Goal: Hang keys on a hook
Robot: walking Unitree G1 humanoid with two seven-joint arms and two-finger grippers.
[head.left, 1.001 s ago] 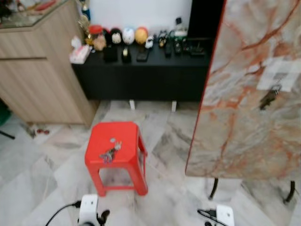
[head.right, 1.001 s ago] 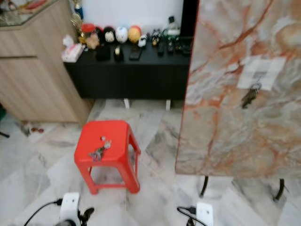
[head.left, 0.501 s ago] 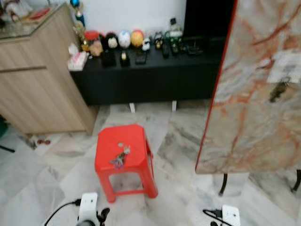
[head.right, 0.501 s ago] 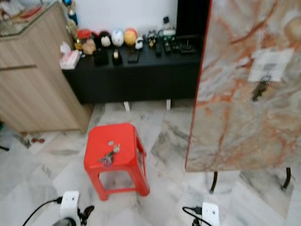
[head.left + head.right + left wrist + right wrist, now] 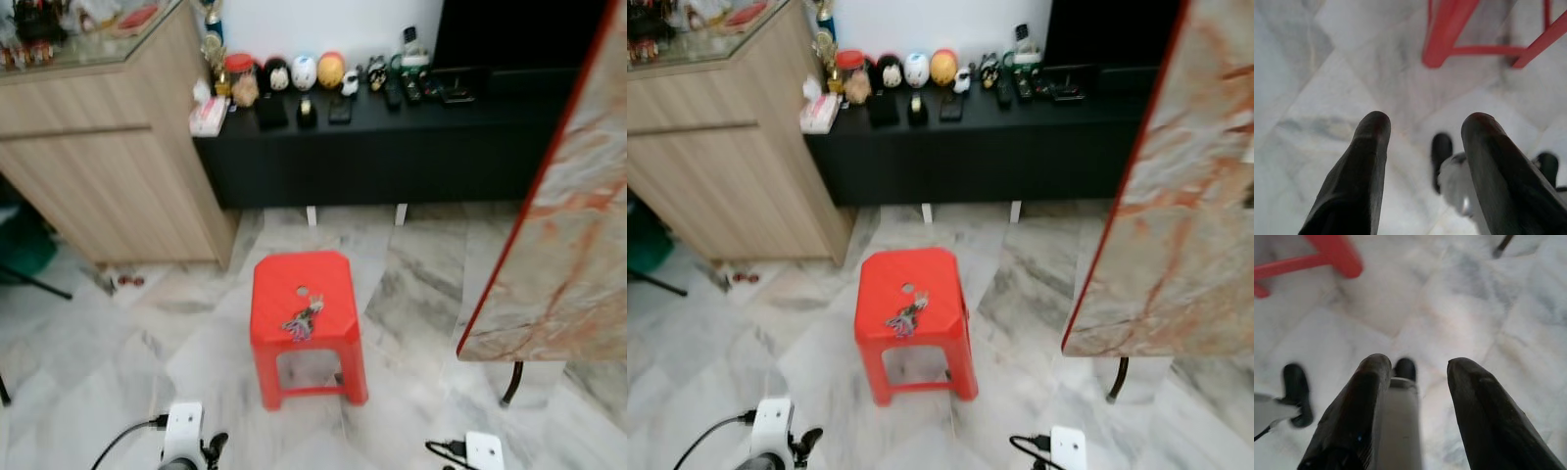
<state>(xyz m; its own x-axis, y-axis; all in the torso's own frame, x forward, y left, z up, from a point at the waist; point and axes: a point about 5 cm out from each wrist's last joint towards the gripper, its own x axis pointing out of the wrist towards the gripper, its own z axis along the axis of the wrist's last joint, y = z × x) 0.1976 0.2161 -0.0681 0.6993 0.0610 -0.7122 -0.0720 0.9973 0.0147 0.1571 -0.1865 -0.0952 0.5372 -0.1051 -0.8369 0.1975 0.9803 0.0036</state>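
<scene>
- The keys (image 5: 302,321) lie in a small bunch on the seat of the red stool (image 5: 269,304), just below the round hole in the seat and toward its front edge.
- The head views take in the whole room: a black low cabinet (image 5: 392,147) along the back wall with round figurines (image 5: 304,71) and small items on top, a wooden cabinet (image 5: 98,166) to the robot's left, and a marble-patterned board (image 5: 578,245) with a red edge on dark legs to its right.
- The left wrist view gives the stool's red legs from low down, above the left gripper (image 5: 1422,129), whose two black fingers stand well apart with nothing between them, hanging over the marble floor (image 5: 1312,73).
- The right wrist view shows the right gripper (image 5: 1415,364), fingers likewise parted and empty, above pale floor tiles, with a red stool leg at one corner and a dark board leg at the other.
- Both wrist views catch the robot's own dark-tipped feet below the fingers.
- Open floor lies between the robot and the stool's front edge, and a wide strip of bare tile runs between the stool and the board's red edge.
- The stool stands apart from both cabinets.
</scene>
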